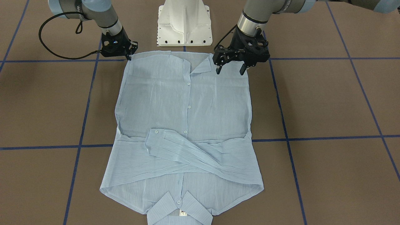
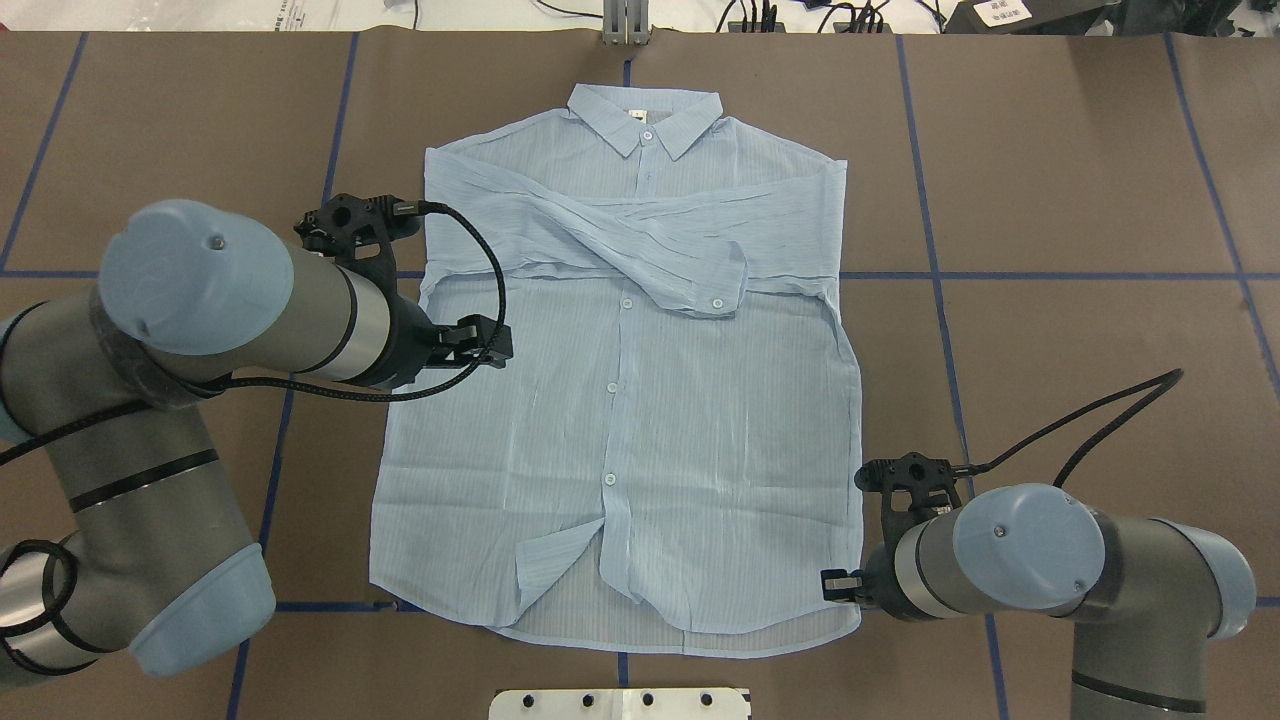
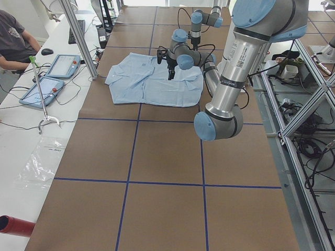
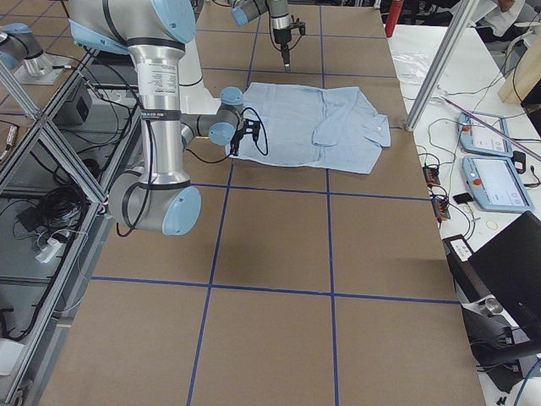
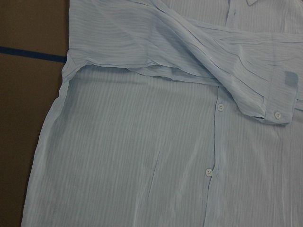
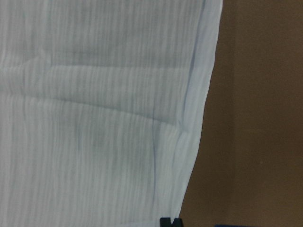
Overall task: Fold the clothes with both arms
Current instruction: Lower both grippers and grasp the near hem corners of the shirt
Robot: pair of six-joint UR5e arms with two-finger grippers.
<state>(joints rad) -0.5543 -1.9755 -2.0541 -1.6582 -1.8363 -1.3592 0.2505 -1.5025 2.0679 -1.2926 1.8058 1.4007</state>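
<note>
The light blue shirt (image 1: 187,103) lies flat and face up on the brown table, collar away from the robot. Both sleeves are folded across its chest (image 2: 640,230). My left gripper (image 1: 230,69) is open and empty, and hovers above the shirt's left side (image 2: 492,347). The left wrist view shows the shirt (image 5: 142,156) and some of the table from above, with no fingers. My right gripper (image 1: 128,56) is low at the near right hem corner (image 2: 838,585), shut on the shirt's edge. Its fingertips (image 6: 170,222) meet at that edge.
The white pedestal base (image 1: 184,25) stands just behind the hem. Blue tape lines (image 1: 312,138) cross the table. The left gripper's black cable (image 2: 497,290) loops over the shirt's edge. An operator's bench with tablets (image 3: 52,78) runs along the far side.
</note>
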